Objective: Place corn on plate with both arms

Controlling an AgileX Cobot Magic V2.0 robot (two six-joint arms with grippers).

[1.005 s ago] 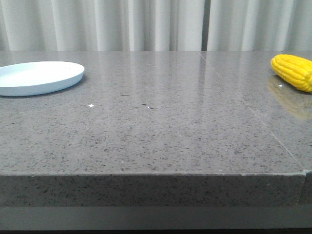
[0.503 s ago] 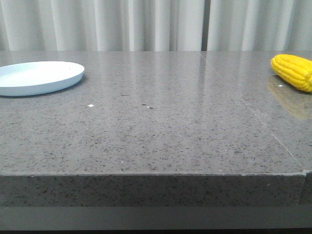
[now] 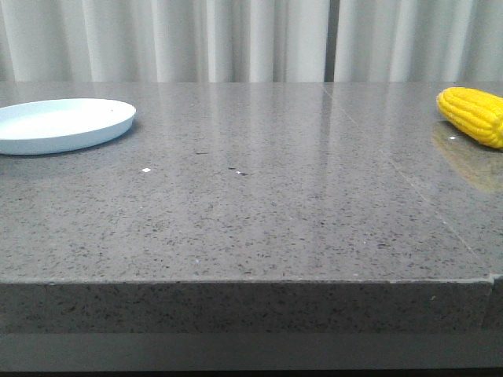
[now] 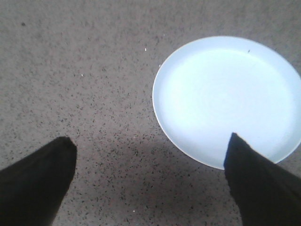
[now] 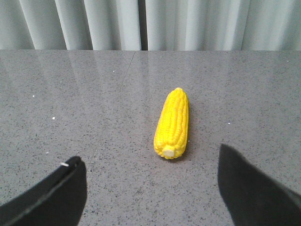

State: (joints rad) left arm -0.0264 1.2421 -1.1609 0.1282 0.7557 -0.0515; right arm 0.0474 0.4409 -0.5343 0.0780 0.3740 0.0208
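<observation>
The yellow corn [image 3: 474, 114] lies on the grey table at the far right edge of the front view. In the right wrist view the corn [image 5: 172, 123] lies lengthwise ahead of my right gripper [image 5: 150, 162], pale cut end toward it. The right gripper is open and empty, short of the corn. The pale blue-white plate [image 3: 55, 124] sits at the far left. In the left wrist view the plate [image 4: 225, 96] is empty. My left gripper [image 4: 150, 143] is open and empty above the table beside the plate, one finger [image 4: 256, 179] overlapping the plate's rim. Neither gripper shows in the front view.
The speckled grey stone table [image 3: 259, 212] has a front edge near the camera and a seam [image 3: 393, 169] running toward the right. Pale curtains [image 3: 251, 39] hang behind the table.
</observation>
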